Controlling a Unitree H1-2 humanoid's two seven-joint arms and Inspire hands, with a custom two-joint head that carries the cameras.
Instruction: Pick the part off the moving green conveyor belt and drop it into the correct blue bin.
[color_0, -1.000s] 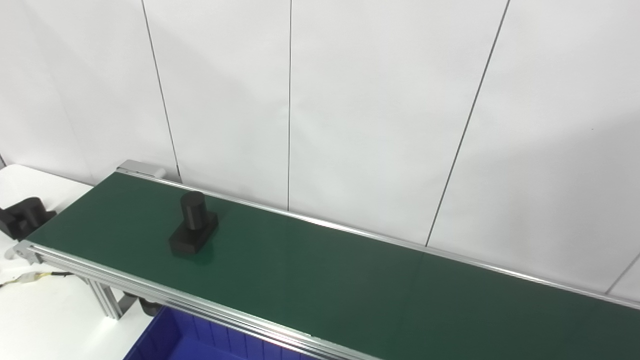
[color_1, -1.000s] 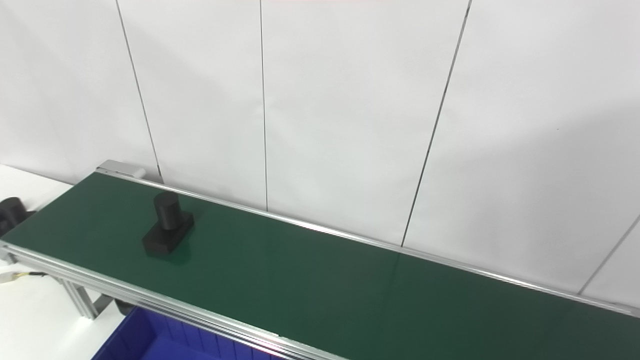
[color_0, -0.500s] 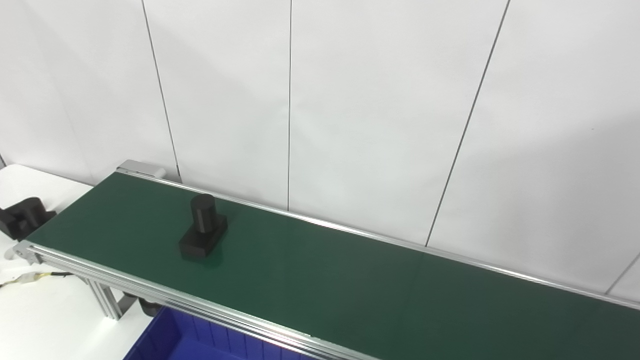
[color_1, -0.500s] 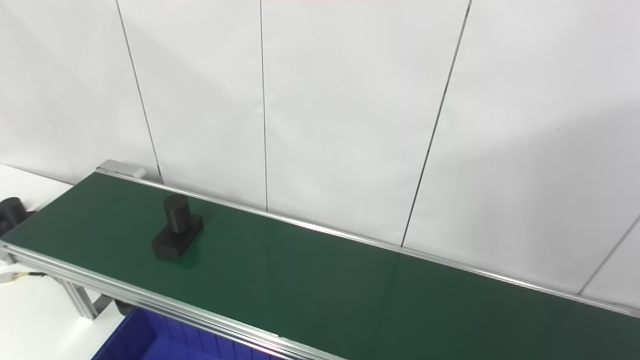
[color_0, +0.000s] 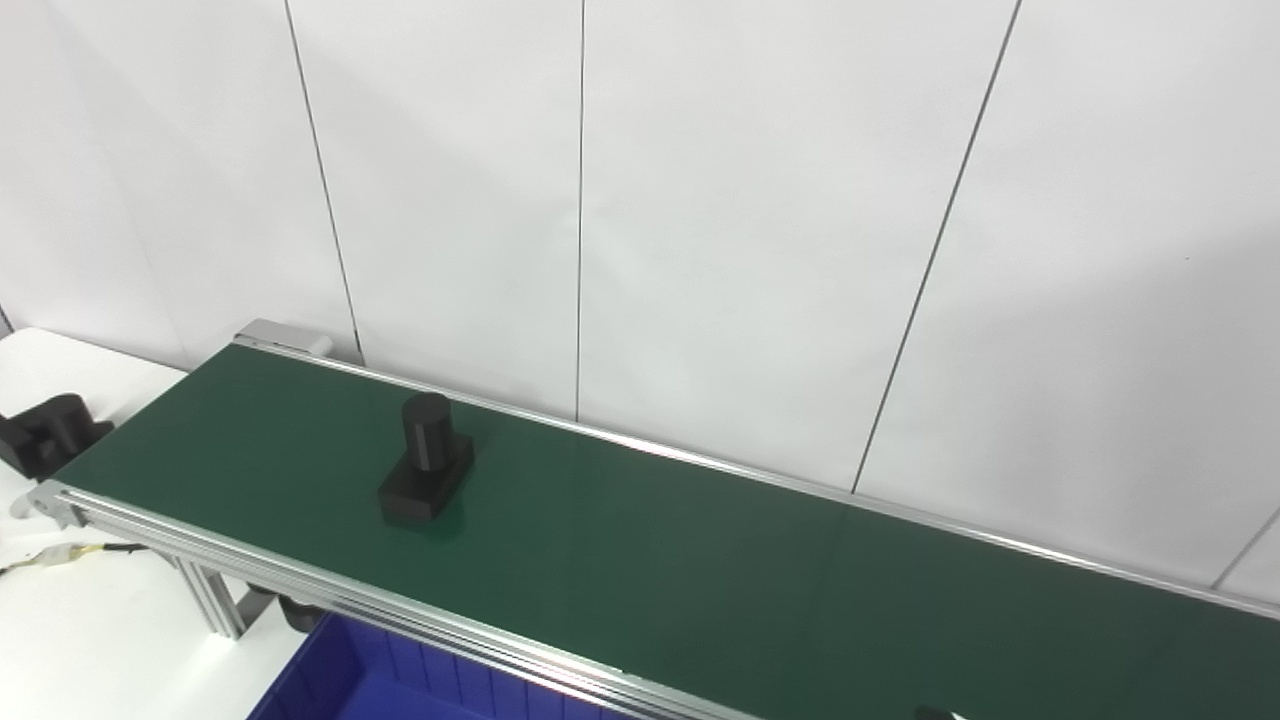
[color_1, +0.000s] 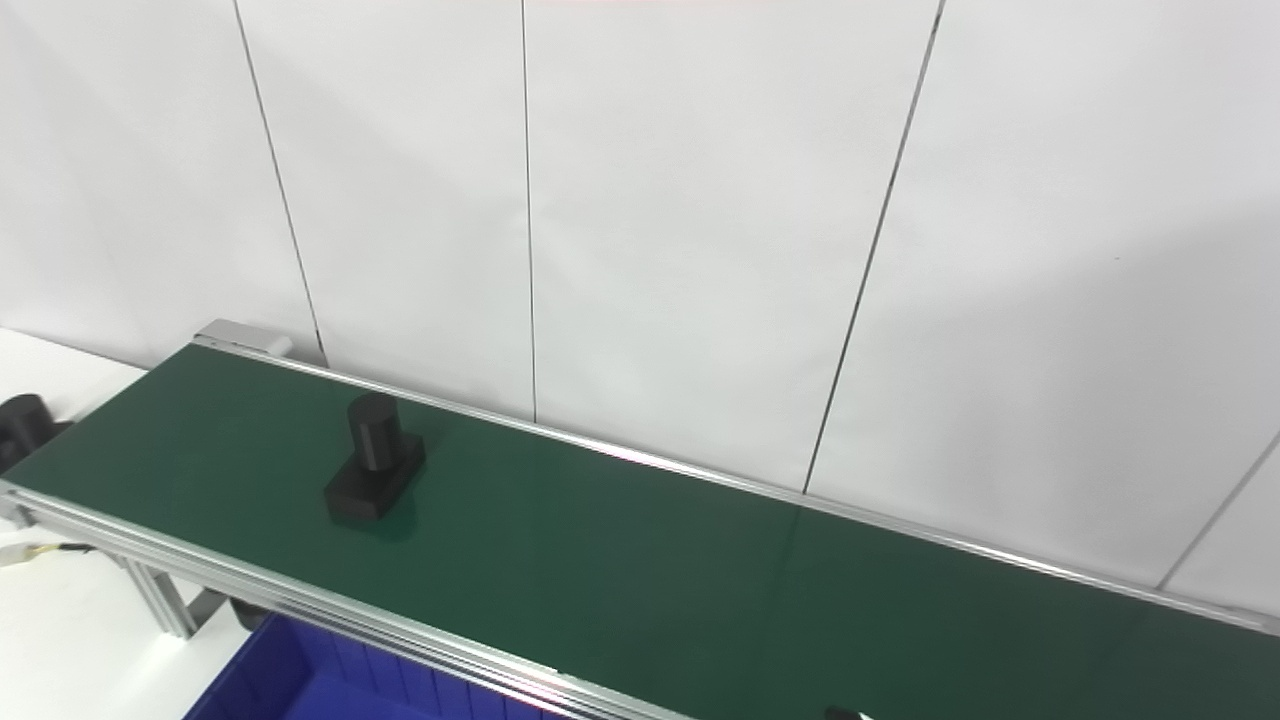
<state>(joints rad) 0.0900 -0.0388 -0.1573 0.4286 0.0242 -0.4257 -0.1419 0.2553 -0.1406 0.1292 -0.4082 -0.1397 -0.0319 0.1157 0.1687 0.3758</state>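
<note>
Nearest the cameras, along the bottom edge, a small dark-and-white sliver (color_0: 935, 713) pokes into view at the lower right; it may be the tip of the right hand or arm, but so little shows that this is a guess, and whether that hand is released, clenched or grasping cannot be told. The left hand is not in view at all. Also at the bottom edge, toward the left, one corner of a blue bin (color_0: 350, 680) sits below the conveyor's aluminium frame (color_0: 300, 585); whether it is the correct bin cannot be judged, and no part can be seen in the little of it that shows. Beyond the frame runs the green conveyor belt (color_0: 700, 590), and on its left stretch stands the part (color_0: 426, 458), a black block with a short upright cylinder on top, resting flat on the belt nearer the far rail than the near one. It lies well apart from the sliver at lower right, with open belt between them. Off the belt's left end, on the white desk (color_0: 90, 640), sits another black part (color_0: 45, 432). By this reckoning the task has barely started: nothing is grasped, and reaching, lifting and dropping all remain.
</note>
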